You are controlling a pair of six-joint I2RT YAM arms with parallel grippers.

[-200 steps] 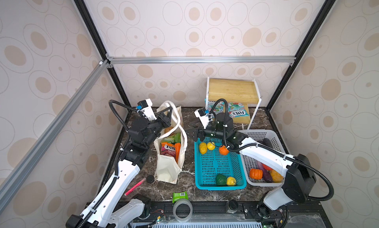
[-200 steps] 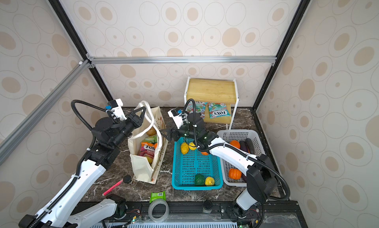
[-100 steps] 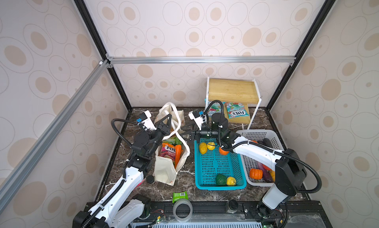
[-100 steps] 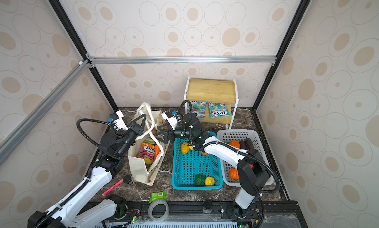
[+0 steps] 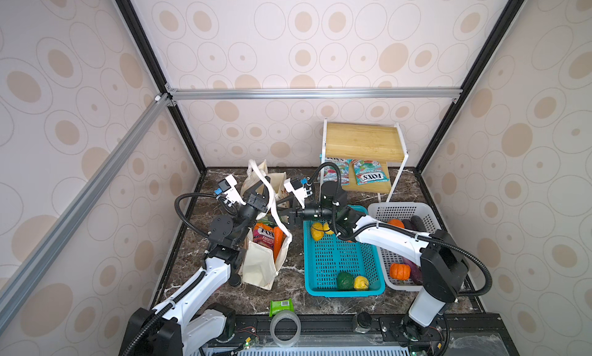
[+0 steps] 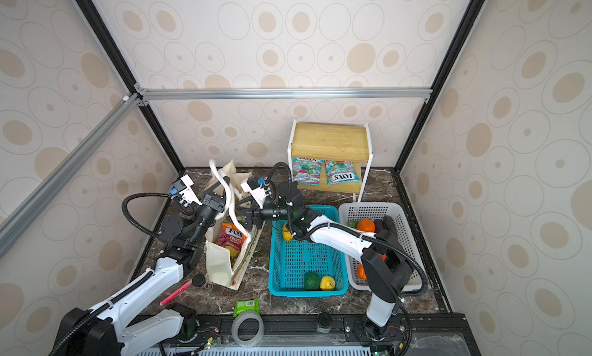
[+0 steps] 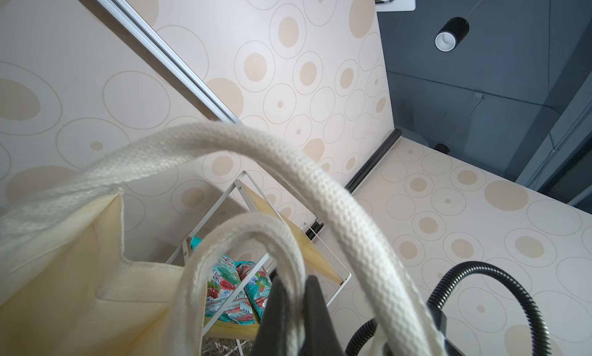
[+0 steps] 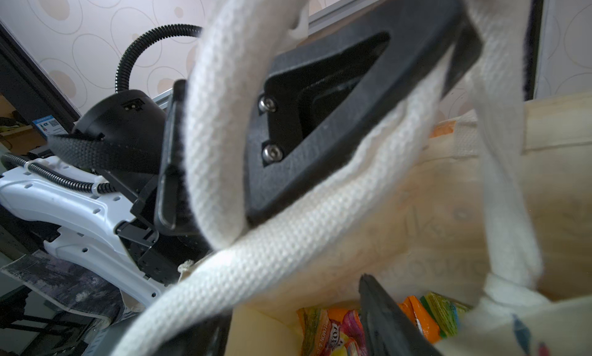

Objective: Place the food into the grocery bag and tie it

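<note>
Tying looks to be the step in hand. The grocery bag (image 5: 260,268) stands on the table (image 5: 298,301) just left of the blue basket (image 5: 344,293), with a snack packet (image 5: 264,239) and a carrot (image 5: 278,242) showing in its mouth. The left hand (image 7: 294,284) is pressed together on one white rope handle (image 7: 243,229), holding it up over the opening. The right hand (image 5: 283,215) has reached left from the basket to the handles, its jaws spread, with the other rope (image 8: 256,274) running across between them and not yet clamped. Next it must close on that rope and cross it around the held loop without dragging the bag over. Lemons (image 5: 317,231) lie unpacked in the basket. A second ago the right hand hovered over the basket's far left corner and its jaws stood wider; the left arm has since folded lower, its pinch unchanged.
</note>
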